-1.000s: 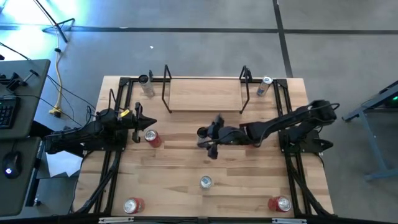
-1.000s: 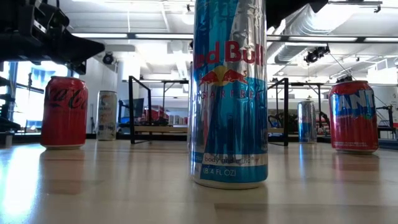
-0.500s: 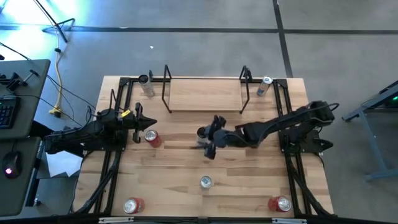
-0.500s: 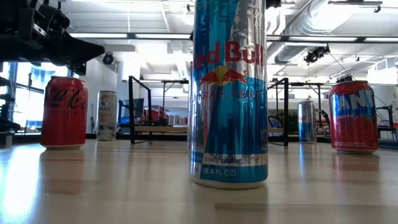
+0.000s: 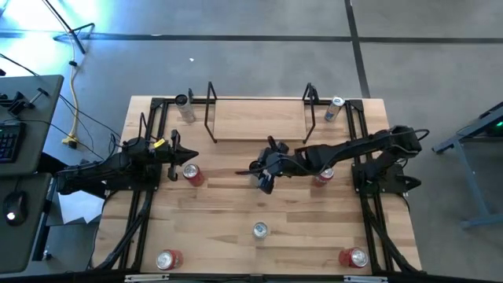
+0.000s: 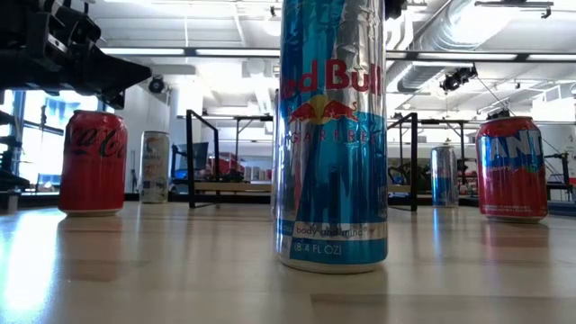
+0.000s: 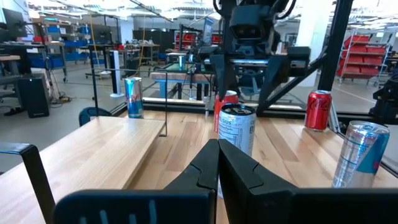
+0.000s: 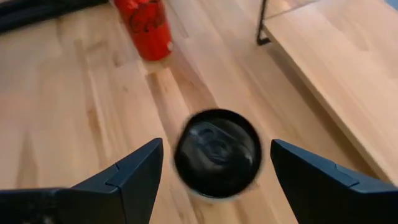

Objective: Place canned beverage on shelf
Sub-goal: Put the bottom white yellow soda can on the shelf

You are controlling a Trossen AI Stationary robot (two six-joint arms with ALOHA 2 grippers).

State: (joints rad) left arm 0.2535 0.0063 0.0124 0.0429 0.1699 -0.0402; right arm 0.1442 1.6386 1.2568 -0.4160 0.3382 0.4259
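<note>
- Jaws of the right gripper point(image 5: 263, 167) stand wide apart above a dark-topped can point(image 5: 256, 167) near the middle of the table point(image 5: 228, 204); high view shows the shelf point(image 5: 258, 120) along the table's far edge, bare.
- High view: left gripper point(image 5: 173, 153) waits near the left edge, just beside a red can point(image 5: 191, 173).
- Low view: a tall blue-and-silver can point(image 6: 331, 135) stands upright at the front, the shelf far behind it.
- Left wrist view: its jaws are together, with a silver can point(image 7: 236, 134) upright just beyond the tips.
- Right wrist view: the dark-topped can point(image 8: 217, 152) sits between the spread fingers point(image 8: 134, 171), untouched.
</note>
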